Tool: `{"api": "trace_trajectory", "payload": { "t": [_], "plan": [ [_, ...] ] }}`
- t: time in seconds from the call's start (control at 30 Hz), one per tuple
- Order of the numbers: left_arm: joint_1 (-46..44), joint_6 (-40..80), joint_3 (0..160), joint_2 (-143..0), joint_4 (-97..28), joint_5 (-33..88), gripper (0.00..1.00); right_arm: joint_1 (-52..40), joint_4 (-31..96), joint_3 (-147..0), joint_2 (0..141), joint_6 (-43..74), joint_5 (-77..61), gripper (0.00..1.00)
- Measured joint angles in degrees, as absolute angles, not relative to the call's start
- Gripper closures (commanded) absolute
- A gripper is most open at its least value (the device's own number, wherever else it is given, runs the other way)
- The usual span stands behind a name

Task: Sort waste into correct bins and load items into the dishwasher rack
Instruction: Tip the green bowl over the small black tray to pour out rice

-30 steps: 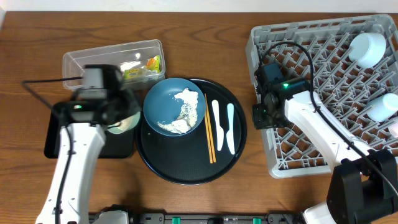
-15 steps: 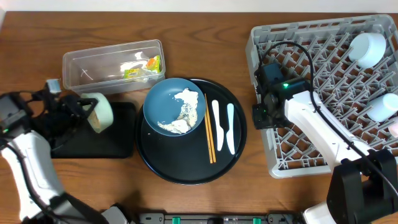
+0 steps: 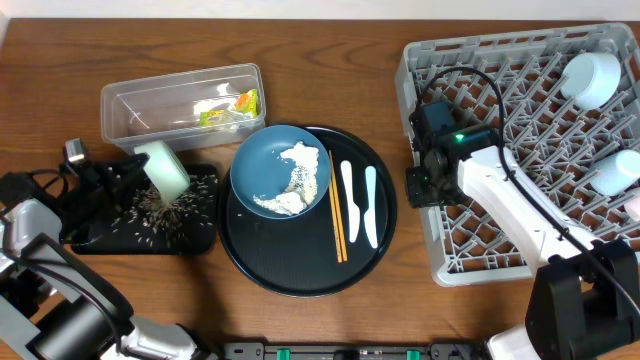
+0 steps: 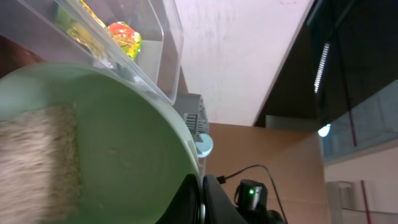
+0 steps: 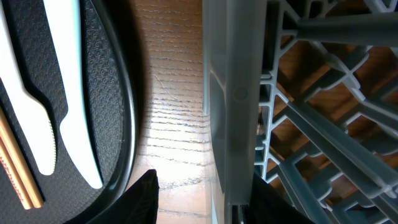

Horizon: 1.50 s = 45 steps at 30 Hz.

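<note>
My left gripper (image 3: 128,172) is shut on the rim of the pale green bowl (image 3: 162,170), which is tipped on its side over the shallow black tray (image 3: 95,240). Rice grains (image 3: 165,208) lie scattered on the tray. In the left wrist view the bowl (image 4: 118,149) fills the lower left with blurred rice (image 4: 37,162) inside it. My right gripper (image 3: 420,186) is open astride the left wall of the grey dishwasher rack (image 3: 440,250); that wall (image 5: 230,124) stands between its fingers. The dark blue plate (image 3: 262,160) holds white scraps (image 3: 295,178).
The clear tub (image 3: 150,95) holds the wrapper (image 3: 232,106). The round black tray (image 3: 300,270) carries the plate, chopsticks (image 3: 337,210) and two white utensils (image 3: 348,195). Two cups (image 3: 590,78) lie in the rack at the right.
My left arm swung the green bowl left from beside the plate to over the black tray and tipped it further. Rice now lies on that tray. The right arm has not moved.
</note>
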<state>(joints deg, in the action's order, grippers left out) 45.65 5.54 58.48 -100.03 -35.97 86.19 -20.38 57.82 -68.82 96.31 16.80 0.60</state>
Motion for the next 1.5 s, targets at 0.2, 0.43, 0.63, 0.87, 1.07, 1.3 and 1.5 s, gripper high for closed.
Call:
{"api": "trace_trajectory", "payload": {
  "t": [0.2, 0.43, 0.63, 0.87, 1.07, 1.3, 1.5],
  "plan": [
    [45.65, 5.52, 58.46, -100.12, -35.94, 87.72, 0.94, -20.38, 57.82, -68.82, 96.31, 16.8, 0.6, 0.6],
    [45.65, 5.52, 58.46, -100.12, -35.92, 88.38, 0.94, -20.38, 57.82, -68.82, 96.31, 16.8, 0.6, 0.6],
    [45.65, 5.52, 58.46, -100.12, -35.94, 88.4, 0.94, -20.38, 57.82, -68.82, 96.31, 16.8, 0.6, 0.6],
    [45.65, 5.52, 58.46, -100.12, -35.7, 88.23, 0.94, -20.38, 57.82, -68.82, 96.31, 16.8, 0.6, 0.6],
    [45.65, 6.15, 58.46, -100.12, -36.29, 86.48, 0.94, -20.38, 57.84, -68.82, 96.31, 16.8, 0.6, 0.6],
    [45.65, 6.2, 58.46, -100.07, -37.08, 83.5, 0.94, -20.38, 58.0, -68.82, 96.31, 16.8, 0.58, 0.6],
    [45.65, 4.95, 58.46, -100.01, -37.91, 84.82, 0.94, -20.38, 58.02, -68.82, 96.31, 16.8, 0.54, 0.6]
  ]
}}
